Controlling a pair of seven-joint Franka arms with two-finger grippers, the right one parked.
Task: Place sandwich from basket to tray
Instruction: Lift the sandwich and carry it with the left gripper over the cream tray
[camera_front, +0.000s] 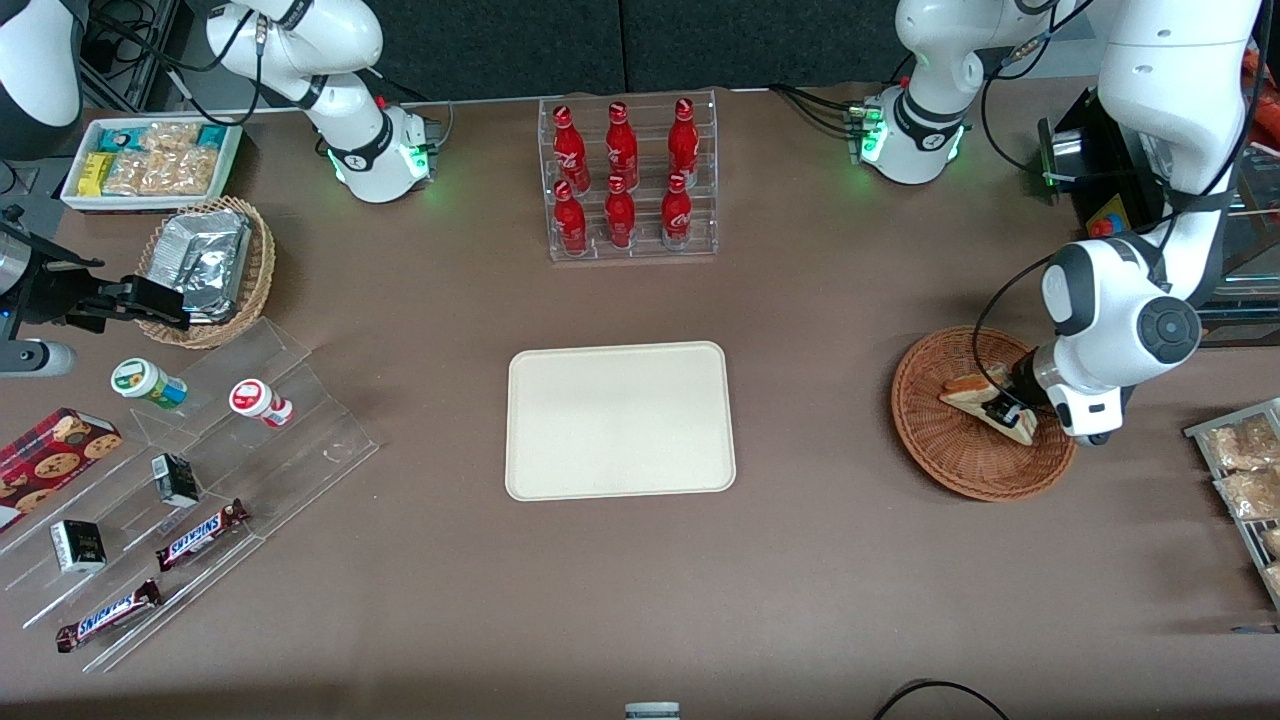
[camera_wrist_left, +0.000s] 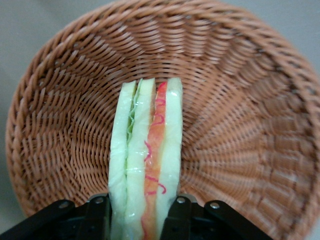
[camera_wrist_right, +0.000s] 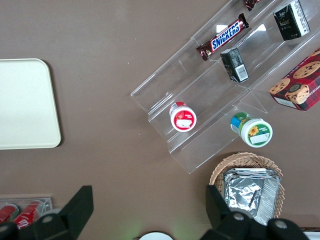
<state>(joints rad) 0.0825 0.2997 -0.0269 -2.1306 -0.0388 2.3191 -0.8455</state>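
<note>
The sandwich (camera_front: 965, 388), a pale bread wedge with orange-red filling, lies in the round reddish-brown wicker basket (camera_front: 960, 465) toward the working arm's end of the table. My left gripper (camera_front: 1003, 408) reaches down into the basket, and its black fingers press both bread faces of the sandwich. In the left wrist view the sandwich (camera_wrist_left: 147, 160) stands on edge between the fingers of the gripper (camera_wrist_left: 142, 220), with the basket weave (camera_wrist_left: 240, 100) all around it. The cream tray (camera_front: 620, 420) lies flat and bare at the table's middle; its corner shows in the right wrist view (camera_wrist_right: 22, 105).
A clear rack of red cola bottles (camera_front: 628, 180) stands farther from the camera than the tray. Toward the parked arm's end are a clear stepped shelf with snacks (camera_front: 190, 470), a tan basket with foil (camera_front: 208, 265) and a white snack tray (camera_front: 150, 160). Snack packets (camera_front: 1245, 480) lie beside the wicker basket.
</note>
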